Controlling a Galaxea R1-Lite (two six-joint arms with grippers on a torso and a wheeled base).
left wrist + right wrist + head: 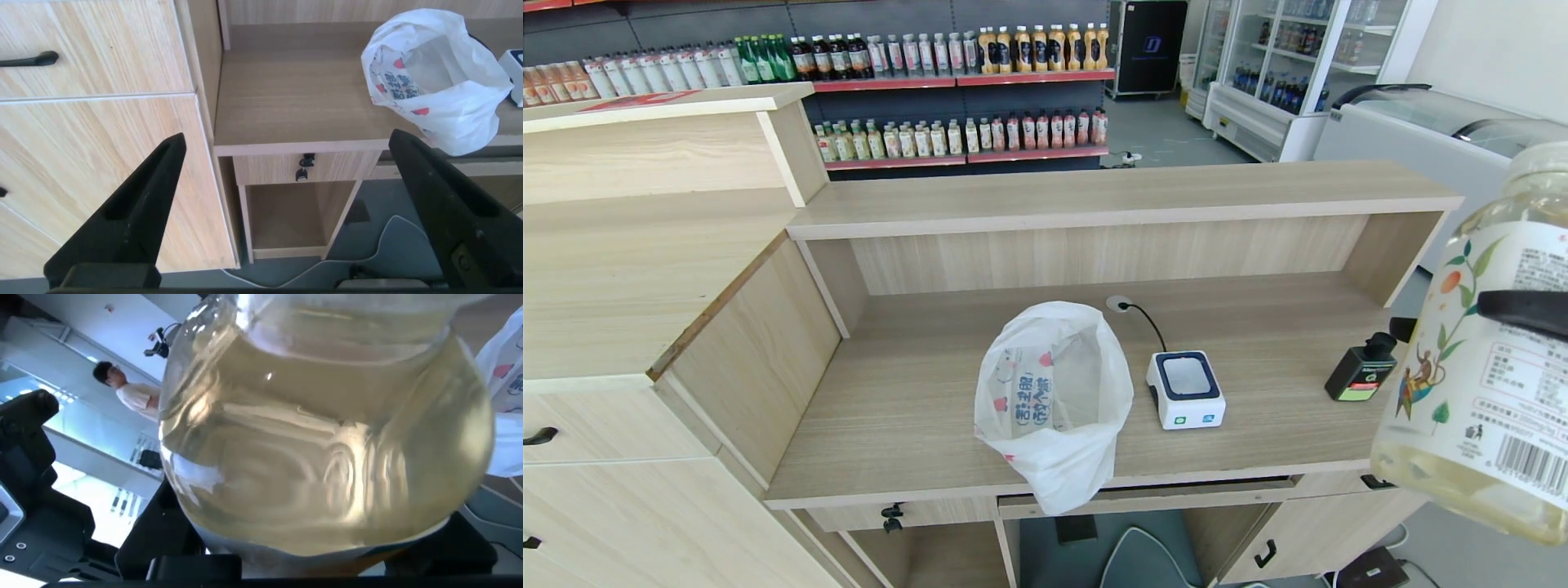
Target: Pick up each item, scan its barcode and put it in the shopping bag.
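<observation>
Counter (915,392) of pale wood holds the white plastic shopping bag (1054,425) gaping for goods, the clear bottle of yellowish drink (1470,384) hangs beyond its right end, pinched in the right end effector (1515,322), likely bound for the white box scanner (1186,388), left end effector (286,143) spread idle.

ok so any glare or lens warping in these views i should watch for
Head view: the wide lens slightly bows the counter edges; the bottle looms oversized near the camera. Right wrist view: bright glints streak the bottle's liquid, which warps the room behind. Left wrist view: even light, left gripper a dark silhouette.
</observation>
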